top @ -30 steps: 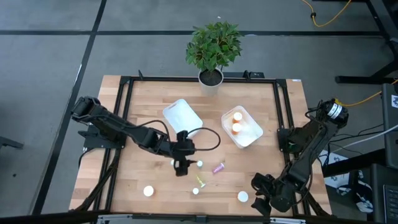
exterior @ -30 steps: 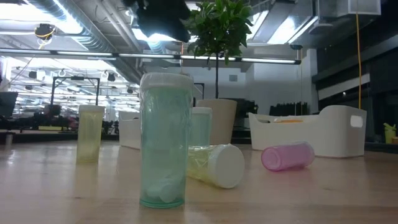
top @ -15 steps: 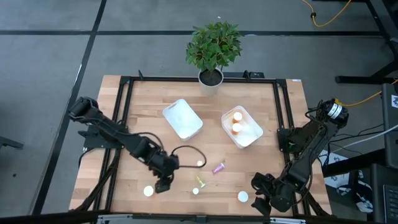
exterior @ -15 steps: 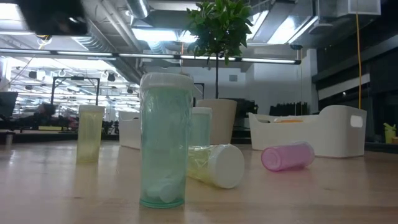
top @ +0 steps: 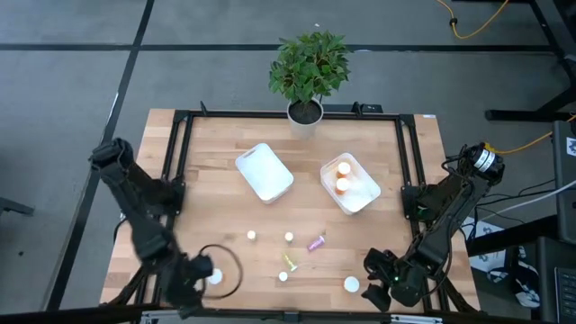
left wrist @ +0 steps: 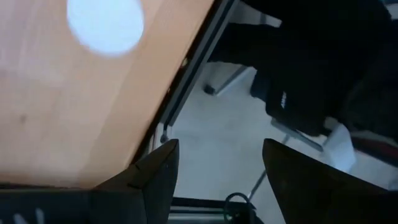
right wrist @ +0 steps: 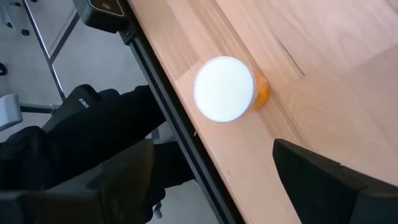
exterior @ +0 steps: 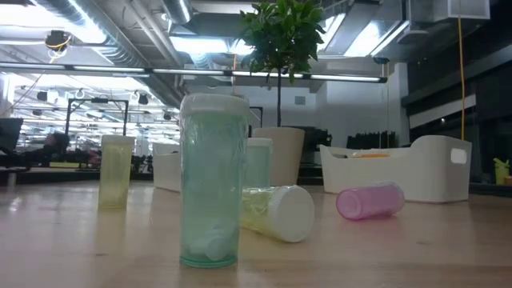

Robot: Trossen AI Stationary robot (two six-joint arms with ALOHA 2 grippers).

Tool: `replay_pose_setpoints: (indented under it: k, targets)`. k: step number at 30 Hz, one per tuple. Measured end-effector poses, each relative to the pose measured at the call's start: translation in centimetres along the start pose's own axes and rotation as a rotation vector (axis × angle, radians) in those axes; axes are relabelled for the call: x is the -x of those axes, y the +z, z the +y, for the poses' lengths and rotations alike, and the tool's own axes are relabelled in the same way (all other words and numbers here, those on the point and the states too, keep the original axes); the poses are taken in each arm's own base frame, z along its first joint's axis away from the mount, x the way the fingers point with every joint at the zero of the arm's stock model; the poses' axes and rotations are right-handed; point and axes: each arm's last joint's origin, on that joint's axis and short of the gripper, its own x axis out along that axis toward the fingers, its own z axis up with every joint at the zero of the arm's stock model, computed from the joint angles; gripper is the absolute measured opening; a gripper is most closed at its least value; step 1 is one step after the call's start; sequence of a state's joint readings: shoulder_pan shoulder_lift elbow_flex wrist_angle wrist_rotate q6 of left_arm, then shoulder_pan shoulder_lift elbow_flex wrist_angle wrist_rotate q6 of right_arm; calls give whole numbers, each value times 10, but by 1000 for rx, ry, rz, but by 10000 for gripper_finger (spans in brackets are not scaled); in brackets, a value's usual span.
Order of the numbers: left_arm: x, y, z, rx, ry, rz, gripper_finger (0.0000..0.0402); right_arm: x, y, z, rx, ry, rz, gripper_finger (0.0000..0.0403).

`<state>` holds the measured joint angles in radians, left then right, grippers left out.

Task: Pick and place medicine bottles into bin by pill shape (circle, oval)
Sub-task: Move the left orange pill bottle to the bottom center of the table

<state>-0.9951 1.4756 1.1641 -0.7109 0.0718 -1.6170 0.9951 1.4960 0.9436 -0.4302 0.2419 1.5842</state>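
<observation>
Medicine bottles (top: 289,237) mostly stand upright, purple bottle (top: 316,242) lies sideways; both claws spread.

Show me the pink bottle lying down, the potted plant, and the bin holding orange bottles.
pink bottle (exterior: 370,201), low view, its side
potted plant (top: 310,65), high view, leaves
bin (top: 368,202), high view, rim

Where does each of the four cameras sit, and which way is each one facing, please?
High view: above the table, looking straight down; both arms show, left tool and right tool at the near edge.
Low view: at tabletop height, looking level across bottles toward the plant; no arm shows.
Left wrist view: past its open fingers, over the table edge to the floor.
Right wrist view: past its open fingers, down on an orange bottle.
Shared: the purple bottle in the high and low views.
</observation>
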Motion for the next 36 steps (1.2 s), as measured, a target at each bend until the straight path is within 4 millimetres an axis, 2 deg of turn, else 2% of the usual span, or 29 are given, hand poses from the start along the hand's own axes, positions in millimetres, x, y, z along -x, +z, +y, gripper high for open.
replay_pose_setpoints:
  k: [5,10,14,18,22,28,31,36]
  targets:
    - [-13,-26,3,5,27,-81,224,0,0,0,3,-1,-1,330]
    - [-27,-37,5,2,62,-104,224,0,0,0,3,-1,0,330]
    - [-37,-37,7,-1,95,-122,224,0,0,0,8,-1,0,330]
    - [-52,-33,8,-40,128,-232,224,0,0,0,26,-1,0,330]
    - [-76,-31,14,-192,222,-241,224,0,0,0,72,0,-1,330]
    - [-111,-25,24,-228,338,-248,220,1,1,0,74,6,2,330]
    - [-118,-22,27,-229,363,-276,203,1,1,0,72,5,6,330]
    - [-117,-20,28,-258,375,-378,157,1,1,1,69,16,6,330]
